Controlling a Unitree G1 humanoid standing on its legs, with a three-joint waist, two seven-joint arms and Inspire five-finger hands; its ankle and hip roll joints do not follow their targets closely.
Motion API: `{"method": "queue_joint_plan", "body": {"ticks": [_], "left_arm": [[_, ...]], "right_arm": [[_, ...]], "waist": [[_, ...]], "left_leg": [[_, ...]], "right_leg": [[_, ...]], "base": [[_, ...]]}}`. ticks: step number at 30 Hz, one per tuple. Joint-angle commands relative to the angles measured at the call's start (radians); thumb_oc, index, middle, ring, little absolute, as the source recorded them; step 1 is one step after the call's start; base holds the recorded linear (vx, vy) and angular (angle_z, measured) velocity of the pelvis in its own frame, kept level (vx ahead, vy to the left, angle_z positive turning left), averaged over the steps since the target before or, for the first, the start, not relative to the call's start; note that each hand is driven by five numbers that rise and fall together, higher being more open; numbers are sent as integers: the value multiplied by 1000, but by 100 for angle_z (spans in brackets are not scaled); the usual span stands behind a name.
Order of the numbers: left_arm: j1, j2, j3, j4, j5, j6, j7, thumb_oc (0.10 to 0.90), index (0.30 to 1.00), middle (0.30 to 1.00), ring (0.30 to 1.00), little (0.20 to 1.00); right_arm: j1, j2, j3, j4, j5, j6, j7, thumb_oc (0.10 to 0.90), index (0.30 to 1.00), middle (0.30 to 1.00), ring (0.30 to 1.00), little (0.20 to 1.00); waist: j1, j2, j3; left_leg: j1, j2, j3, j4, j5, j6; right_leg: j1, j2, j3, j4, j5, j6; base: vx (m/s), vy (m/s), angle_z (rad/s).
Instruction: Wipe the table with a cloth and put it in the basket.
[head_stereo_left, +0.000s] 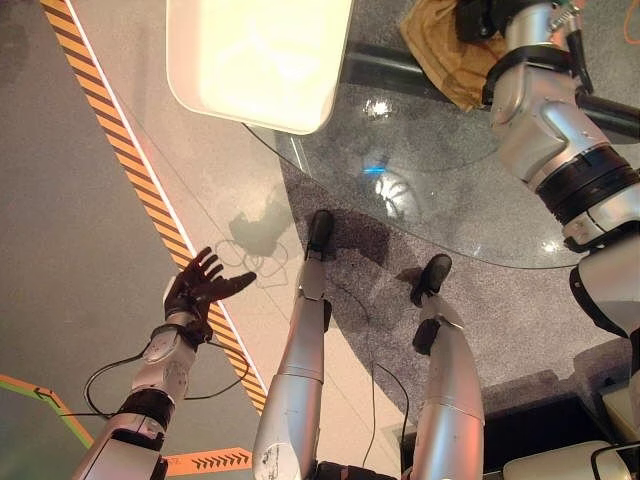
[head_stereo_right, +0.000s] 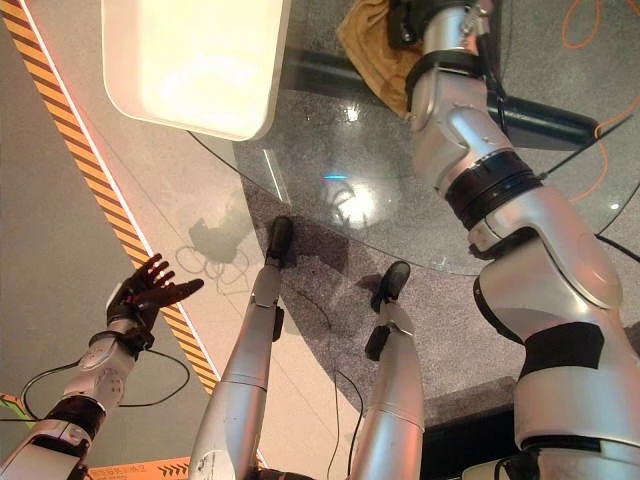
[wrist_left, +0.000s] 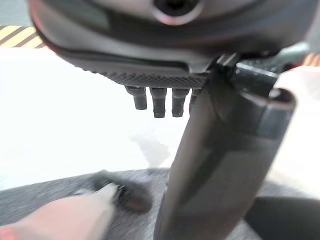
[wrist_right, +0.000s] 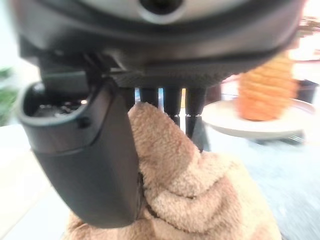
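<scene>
Right hand (wrist_right: 100, 150) pinching the tan cloth (wrist_right: 190, 190) over the glass table; left hand (head_stereo_left: 200, 285) open, idle beside that table; wiping probably needs flat, steady pressure; basket unidentifiable.

No legible text or labels

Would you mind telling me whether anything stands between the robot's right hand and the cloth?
Nothing does: the right hand already has the tan cloth pinched between thumb and fingers, over the glass table. The left hand hangs open, away from the table.
</scene>
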Motion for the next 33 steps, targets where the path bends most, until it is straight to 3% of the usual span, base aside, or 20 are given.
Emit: {"method": "queue_joint_plan", "body": {"ticks": [1, 8, 18, 22, 28, 33], "left_arm": [[-20, 47, 91, 11, -54, -93, 100, 800, 900, 900, 900, 900], [-77, 56, 154, -43, -63, -176, 207, 800, 900, 900, 900, 900], [-195, 98, 273, -121, 52, -312, 537, 800, 900, 900, 900, 900], [-240, 121, 307, -197, 204, -370, 731, 800, 900, 900, 900, 900], [-282, 104, 344, -366, 512, -401, 968, 800, 900, 900, 900, 900], [-279, 76, 337, -504, 616, -423, 965, 800, 900, 900, 900, 900]], "right_arm": [[17, -155, -37, -20, 40, 3, -98, 100, 300, 300, 300, 200], [141, -177, -159, -153, 53, -34, -121, 100, 300, 300, 300, 200], [301, -157, -293, -312, 38, -39, -139, 100, 300, 300, 300, 200], [381, -149, -363, -391, 12, -45, -139, 100, 300, 300, 300, 200], [499, -123, -470, -513, -46, -81, -125, 100, 300, 300, 300, 200], [565, -92, -526, -598, -97, -106, -103, 100, 300, 300, 300, 200]], "waist": [[-14, -14, -8], [-43, -10, -8], [-79, -19, -8], [-92, -25, -8], [-108, -40, -8], [-117, -47, -8]], "left_leg": [[-2, -113, 103, 47, -78, 122], [16, -109, 117, 42, -82, 119], [40, -101, 132, 44, -89, 113], [46, -100, 135, 46, -94, 110], [52, -97, 140, 52, -102, 107], [66, -94, 144, 51, -107, 107]], "right_leg": [[4, 102, -47, -102, 66, -39], [5, 105, -24, -88, 49, -44], [13, 120, 6, -65, 24, -52], [18, 125, 16, -62, 19, -52], [26, 134, 31, -59, 15, -51], [35, 142, 42, -55, 14, -49]], "base": [[-74, 52, -3], [-16, 26, -4], [-1, 0, -4], [0, 0, 0], [0, 0, 0], [2, -3, -2]]}}
